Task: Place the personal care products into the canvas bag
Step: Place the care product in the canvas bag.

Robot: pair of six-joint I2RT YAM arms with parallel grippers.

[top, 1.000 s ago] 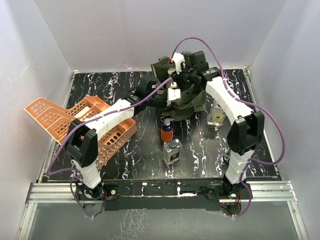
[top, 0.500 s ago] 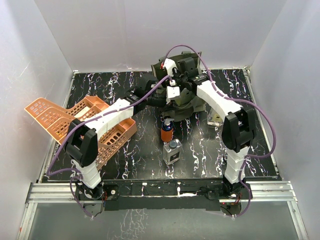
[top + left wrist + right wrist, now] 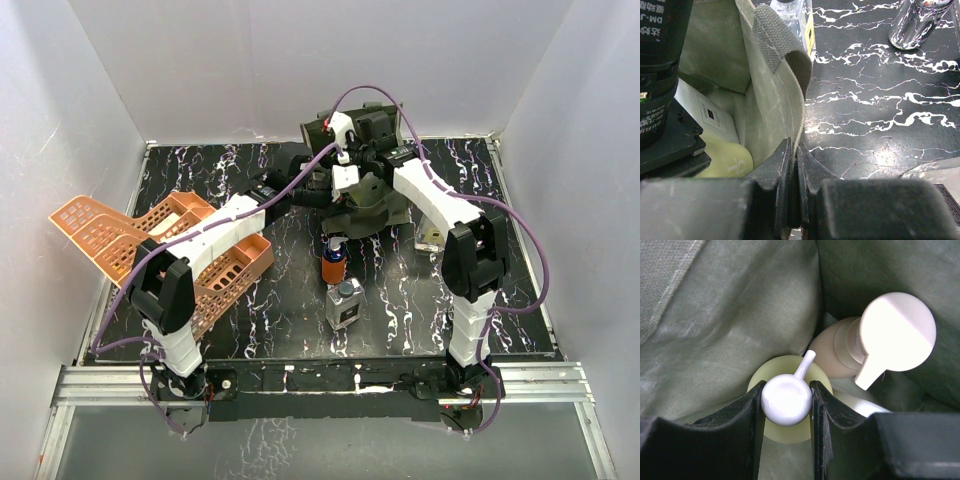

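Inside the canvas bag [image 3: 730, 315], right gripper [image 3: 786, 401]: jaws narrowed onto the white pump head of the yellow-green pump bottle [image 3: 790, 375], with one finger touching each side of the head. Bottle upright, low in the bag, body close against the olive fabric wall. Tan bottle [image 3: 832, 360] with a cream pump top is just beside it; cannot tell whether they touch.

Left gripper [image 3: 794, 192]: jaws closed flat on the bag's wall at the rim, fabric pinched between the fingers, no gap seen. The left wrist view looks down into the bag, where a white bottle [image 3: 710, 117] with a small label lies inside and a yellow-green body sits next to it.

Outside the bag, top view:
- Orange bottle with blue top [image 3: 333, 266] stands on the black marbled table [image 3: 400, 300], just in front of the bag.
- Square clear bottle [image 3: 344, 305] stands just nearer the arm bases.
- Clear bottle [image 3: 432, 233] stands beside the right forearm.
- Orange baskets [image 3: 110, 235] sit at the left edge, well apart from the bag.
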